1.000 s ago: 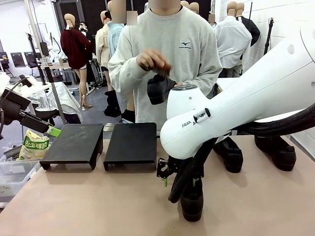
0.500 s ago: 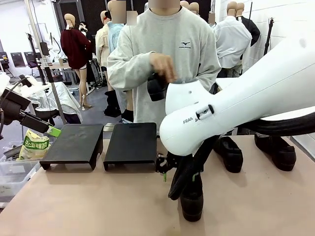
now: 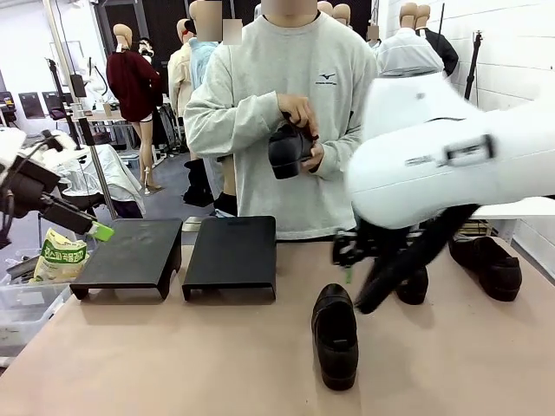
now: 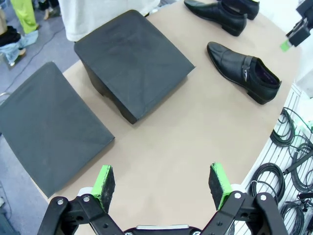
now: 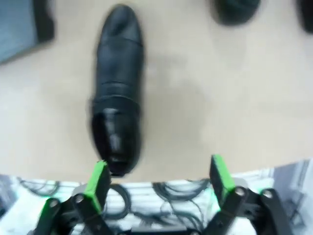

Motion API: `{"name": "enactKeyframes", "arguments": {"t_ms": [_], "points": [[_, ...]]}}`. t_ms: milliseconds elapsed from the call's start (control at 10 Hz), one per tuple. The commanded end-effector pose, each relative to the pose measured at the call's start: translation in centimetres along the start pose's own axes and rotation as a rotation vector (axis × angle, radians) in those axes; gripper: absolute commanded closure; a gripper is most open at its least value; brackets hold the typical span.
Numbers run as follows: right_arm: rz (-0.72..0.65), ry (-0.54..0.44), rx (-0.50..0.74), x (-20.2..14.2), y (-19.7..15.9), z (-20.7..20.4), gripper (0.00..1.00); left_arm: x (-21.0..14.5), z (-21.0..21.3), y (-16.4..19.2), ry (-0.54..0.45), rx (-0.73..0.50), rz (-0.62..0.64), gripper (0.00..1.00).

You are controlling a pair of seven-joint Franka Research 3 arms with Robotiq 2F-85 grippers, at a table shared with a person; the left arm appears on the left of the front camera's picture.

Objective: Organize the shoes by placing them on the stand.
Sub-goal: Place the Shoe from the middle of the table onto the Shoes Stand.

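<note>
The right gripper [image 5: 159,172] has swung clear of the shoe [image 3: 335,335], jaws wide, empty (left gripper [image 4: 161,178] likewise); shoe lies on the table [image 3: 173,364], bare stands [image 3: 231,244] at its ten o'clock: nothing placed.

No legible text; print on bag [image 3: 61,256], right arm [image 3: 451,156] lettering blurred.

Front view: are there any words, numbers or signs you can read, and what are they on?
No text here can be read with certainty.
Sweatshirt logo: a small dark mark with tiny letters under it, too small to read.
Right arm: dark print on the white shell, too blurred to read.
Green and yellow bag: Korean lettering, too small to read.
</note>
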State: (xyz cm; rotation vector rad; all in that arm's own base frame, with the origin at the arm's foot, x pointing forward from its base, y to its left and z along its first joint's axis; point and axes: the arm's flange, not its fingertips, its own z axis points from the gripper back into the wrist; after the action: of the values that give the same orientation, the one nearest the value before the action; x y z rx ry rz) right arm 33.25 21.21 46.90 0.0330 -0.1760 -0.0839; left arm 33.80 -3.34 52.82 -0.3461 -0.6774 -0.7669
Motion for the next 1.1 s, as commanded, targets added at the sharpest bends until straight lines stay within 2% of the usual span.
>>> {"name": "enactKeyframes", "arguments": {"t_ms": [0,100,300,400,500,600,800,1000], "points": [[-0.115,-0.037,0.068,0.1,-5.7,0.0,0.00,1.1,-2.7,-6.4,0.108,0.133,0.041,0.00],[-0.165,-0.046,0.090,0.5,-8.5,-0.1,0.00,2.0,-4.2,-8.6,0.236,0.262,0.073,0.00],[-0.235,-0.020,0.123,0.7,-12.1,-0.5,0.00,3.1,-6.8,-12.8,0.346,0.232,0.125,0.00],[-0.267,-0.002,0.130,0.5,-13.3,-0.9,0.00,3.0,-7.6,-14.9,0.372,0.173,0.132,0.00],[-0.273,-0.013,0.176,0.2,-14.0,-1.3,0.00,2.6,-7.7,-15.9,0.354,0.158,0.128,0.00],[-0.264,-0.022,0.088,2.1,-12.8,0.8,0.00,3.4,-8.1,-13.6,0.333,0.244,0.104,0.00],[-0.264,-0.022,0.088,2.1,-12.8,0.8,0.00,3.4,-8.1,-13.6,0.333,0.244,0.104,0.00],[-0.264,-0.022,0.088,2.1,-12.8,0.8,0.00,3.5,-9.3,-16.5,0.392,0.209,0.122,0.00]]}}
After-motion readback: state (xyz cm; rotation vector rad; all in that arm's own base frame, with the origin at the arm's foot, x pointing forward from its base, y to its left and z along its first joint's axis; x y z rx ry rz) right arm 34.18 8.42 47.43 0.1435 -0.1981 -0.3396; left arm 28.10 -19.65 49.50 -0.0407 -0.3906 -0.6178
